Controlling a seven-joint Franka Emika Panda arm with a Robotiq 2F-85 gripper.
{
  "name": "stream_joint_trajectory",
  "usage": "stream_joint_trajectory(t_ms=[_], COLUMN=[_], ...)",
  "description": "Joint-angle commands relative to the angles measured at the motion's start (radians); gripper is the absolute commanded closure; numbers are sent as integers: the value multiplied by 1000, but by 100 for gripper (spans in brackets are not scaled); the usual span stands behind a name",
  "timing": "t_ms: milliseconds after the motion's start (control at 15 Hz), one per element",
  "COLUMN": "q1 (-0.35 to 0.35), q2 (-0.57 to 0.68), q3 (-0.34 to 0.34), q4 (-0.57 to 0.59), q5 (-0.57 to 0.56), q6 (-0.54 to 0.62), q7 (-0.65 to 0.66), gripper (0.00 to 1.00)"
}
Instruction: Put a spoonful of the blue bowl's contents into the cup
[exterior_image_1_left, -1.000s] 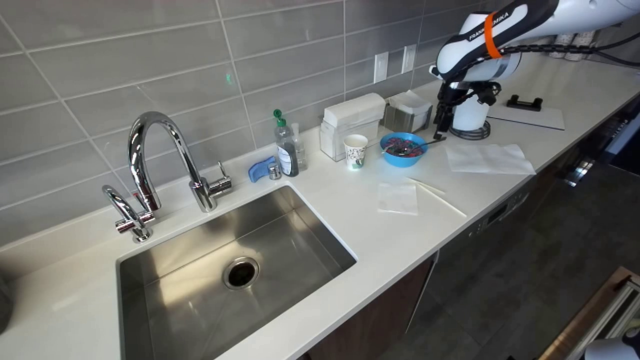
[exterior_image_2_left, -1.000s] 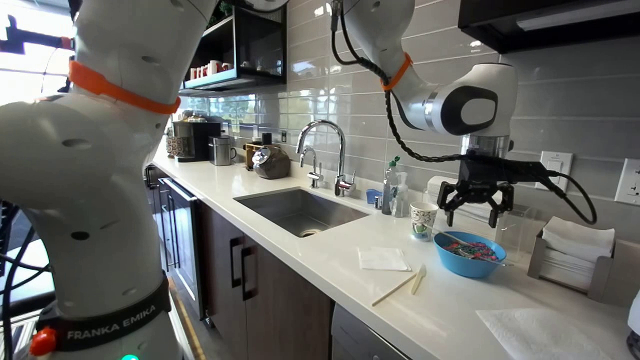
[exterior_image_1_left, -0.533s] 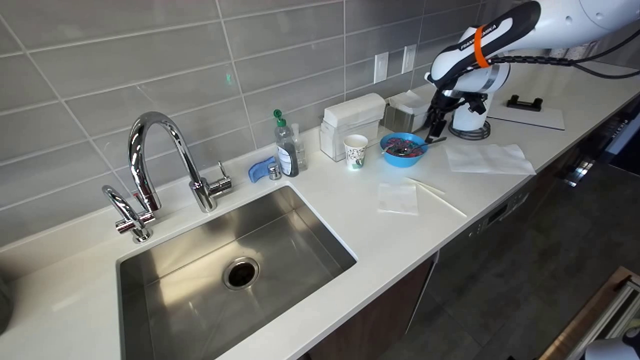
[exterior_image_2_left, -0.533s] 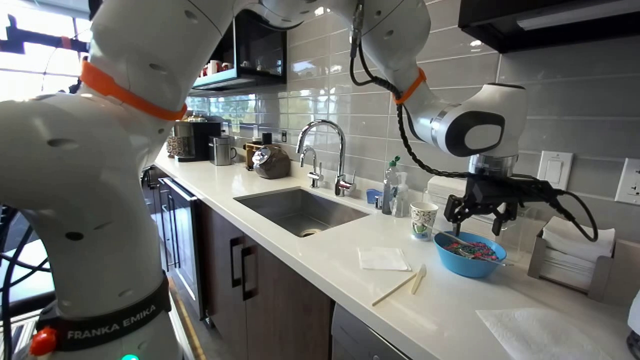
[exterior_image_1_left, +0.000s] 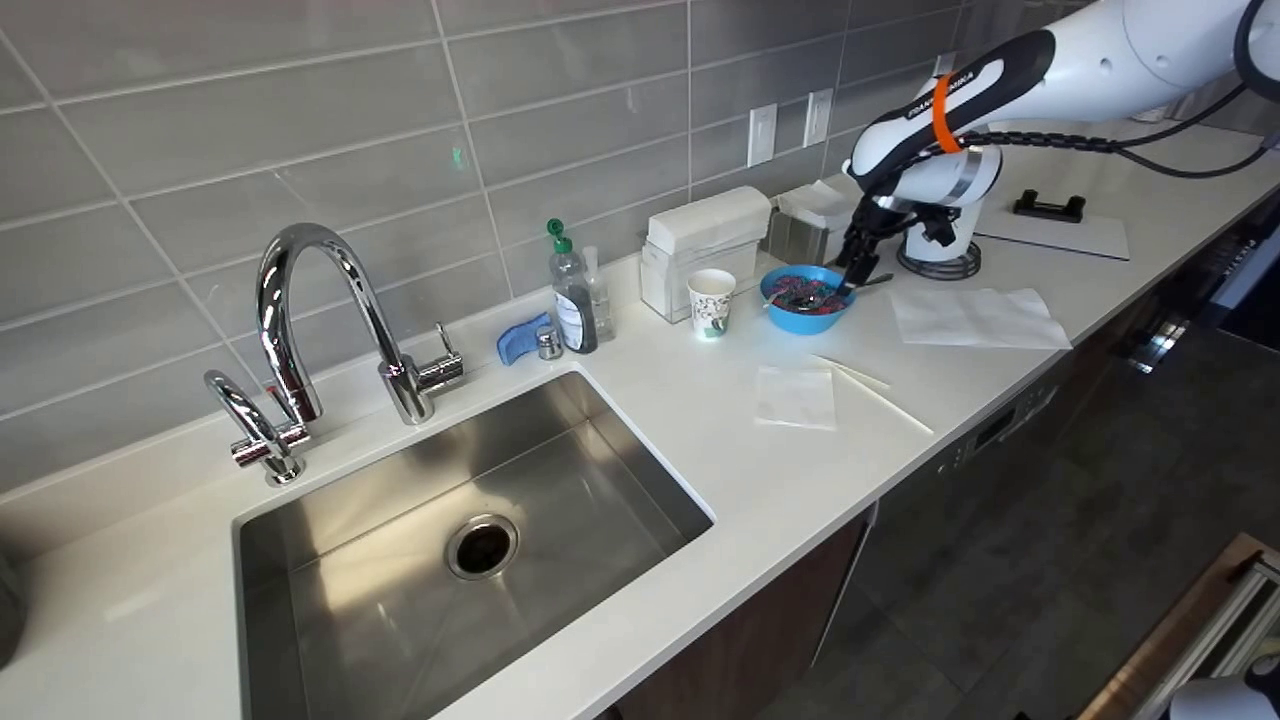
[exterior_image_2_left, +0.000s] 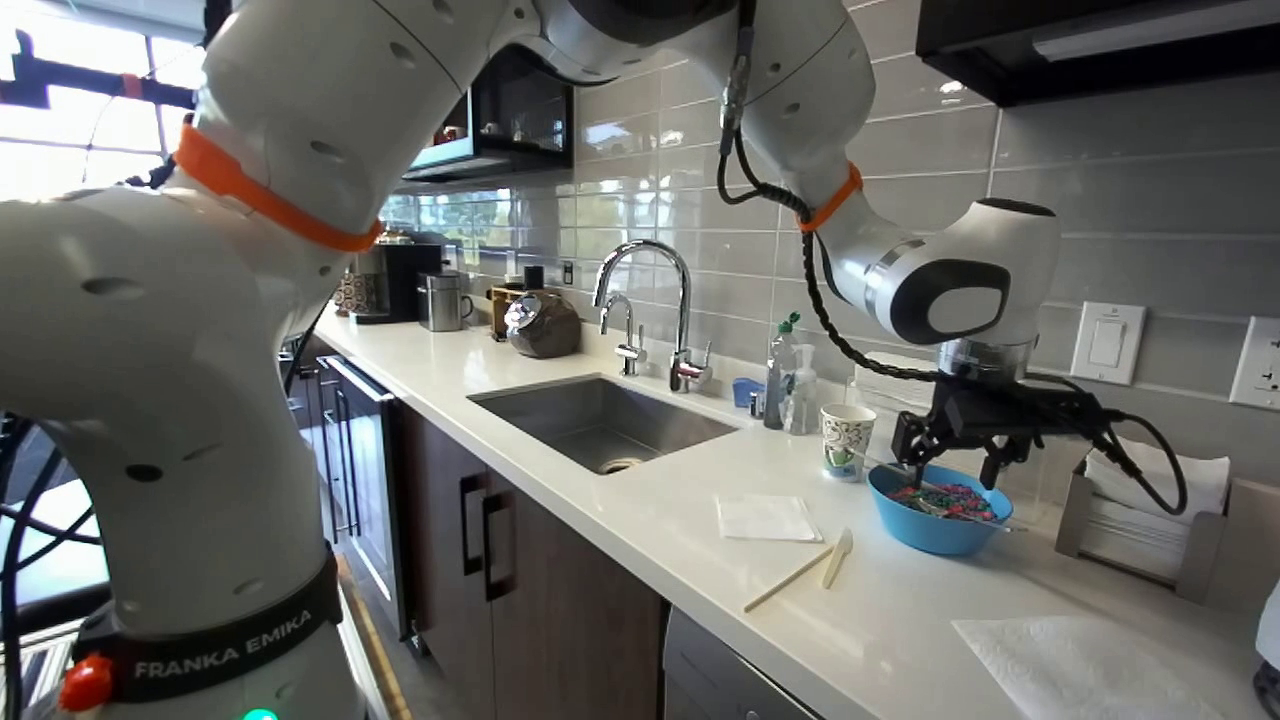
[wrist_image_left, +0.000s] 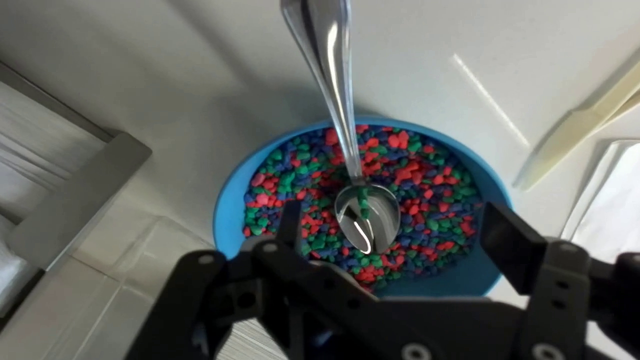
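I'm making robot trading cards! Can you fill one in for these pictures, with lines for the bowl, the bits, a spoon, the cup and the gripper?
Bowl: blue, on the white counter
Bits: little; red, green and blue; in the bowl
Spoon: metal, scoop end in the bowl, handle poking out past the rim
Cup: white, patterned, upright, apart from the bowl; can't see its inside bottom
Gripper: open over the bowl, holding nothing
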Motion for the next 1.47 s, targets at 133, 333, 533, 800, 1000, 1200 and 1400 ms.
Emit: stream_joint_trajectory(t_ms=[133,333,533,800,1000,1200,1400], q1=[-37,-50,-60,-69,-65,-62,-59], q2=[56,72,83,94,100,103,108], q3=[25,35,48,64,62,56,52], q4=[33,43,48,57,68,72,72], q5=[23,25,27,32,23,17,12], q6=[41,48,61,75,65,56,48], q7=[-24,-27,-29,-24,-12,-5,2], gripper=[22,24,26,31,38,44,48])
